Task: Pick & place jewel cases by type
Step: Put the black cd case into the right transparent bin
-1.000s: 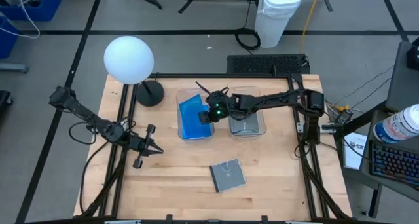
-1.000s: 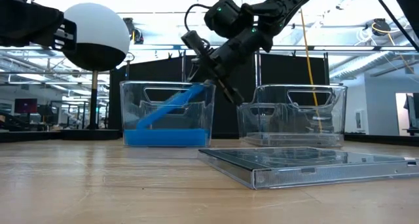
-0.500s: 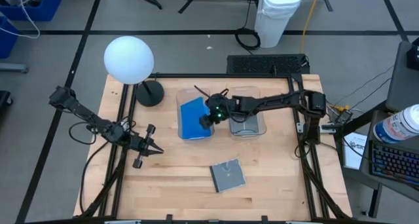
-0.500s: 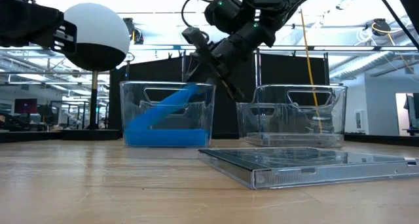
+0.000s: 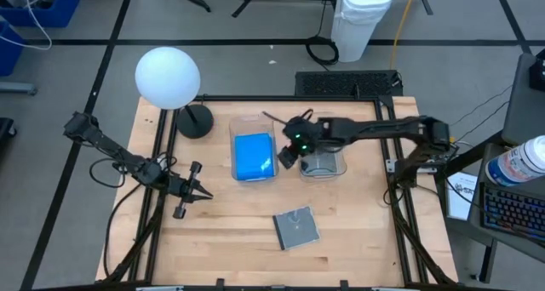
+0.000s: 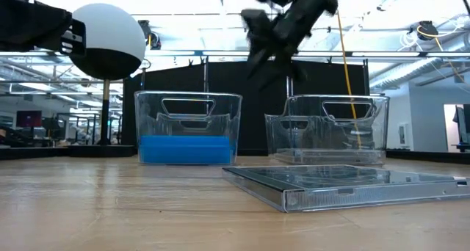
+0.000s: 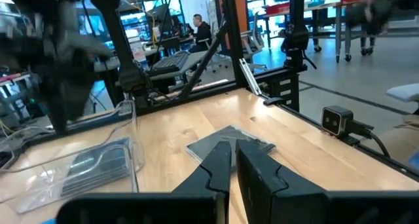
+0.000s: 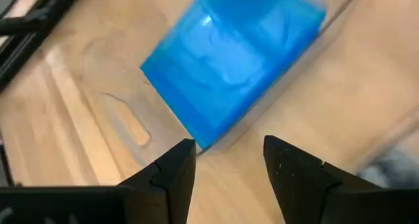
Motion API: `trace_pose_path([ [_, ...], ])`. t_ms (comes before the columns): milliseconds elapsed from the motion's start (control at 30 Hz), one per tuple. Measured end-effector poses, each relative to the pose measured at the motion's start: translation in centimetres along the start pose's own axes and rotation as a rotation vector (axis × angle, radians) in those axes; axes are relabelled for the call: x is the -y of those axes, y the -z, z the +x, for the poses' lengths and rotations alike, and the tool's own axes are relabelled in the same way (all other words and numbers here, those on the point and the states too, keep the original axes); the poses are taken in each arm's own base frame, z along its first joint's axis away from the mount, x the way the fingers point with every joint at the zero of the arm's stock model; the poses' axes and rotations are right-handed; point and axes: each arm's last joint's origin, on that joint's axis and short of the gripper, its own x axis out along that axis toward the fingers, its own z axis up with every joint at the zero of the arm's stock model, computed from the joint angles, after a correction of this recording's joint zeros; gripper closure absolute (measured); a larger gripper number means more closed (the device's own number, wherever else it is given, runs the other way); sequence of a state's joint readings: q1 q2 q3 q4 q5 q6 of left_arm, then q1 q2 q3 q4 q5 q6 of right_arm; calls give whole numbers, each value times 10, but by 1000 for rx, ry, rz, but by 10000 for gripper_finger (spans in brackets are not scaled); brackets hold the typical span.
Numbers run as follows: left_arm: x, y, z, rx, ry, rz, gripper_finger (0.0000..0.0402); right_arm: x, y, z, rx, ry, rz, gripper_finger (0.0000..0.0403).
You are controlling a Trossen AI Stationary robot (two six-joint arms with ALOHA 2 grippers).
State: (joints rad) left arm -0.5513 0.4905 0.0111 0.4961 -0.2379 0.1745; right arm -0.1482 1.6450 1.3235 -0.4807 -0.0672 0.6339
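Blue case (image 5: 253, 155) lies flat in its tub (image 5: 252, 122), sorted by colour; your right claw (image 5: 288, 155) hangs open and empty, left claw (image 5: 203, 196) shut, idle.

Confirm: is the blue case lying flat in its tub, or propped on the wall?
Flat. The blue case lies level on the other blue cases in the left tub, clear of the walls; the open right gripper holds nothing.

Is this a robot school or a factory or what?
Probably a robotics lab or workshop. A wooden table sits inside a dark metal frame, and a keyboard is beside it. Behind are long rows of desks and screens, with a person sitting at one.
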Motion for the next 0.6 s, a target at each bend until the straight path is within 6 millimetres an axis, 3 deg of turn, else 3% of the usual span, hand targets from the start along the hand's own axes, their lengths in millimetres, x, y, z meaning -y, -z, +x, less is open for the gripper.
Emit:
trace_pose_path([
  [133, -1, 0, 0, -2, -21, -5, 369, -22, 12, -40, 104, 36, -282, 238],
  [300, -3, 0, 0, -13, -108, -48, 369, -54, 37, -62, 175, 23, -500, 279],
  [467, -7, 1, -1, -36, -241, -48, 369, -78, 73, -58, 212, 20, -779, 379],
  [600, -12, 8, 0, -107, -361, -63, 369, -78, 92, -42, 262, -20, -863, 392],
])
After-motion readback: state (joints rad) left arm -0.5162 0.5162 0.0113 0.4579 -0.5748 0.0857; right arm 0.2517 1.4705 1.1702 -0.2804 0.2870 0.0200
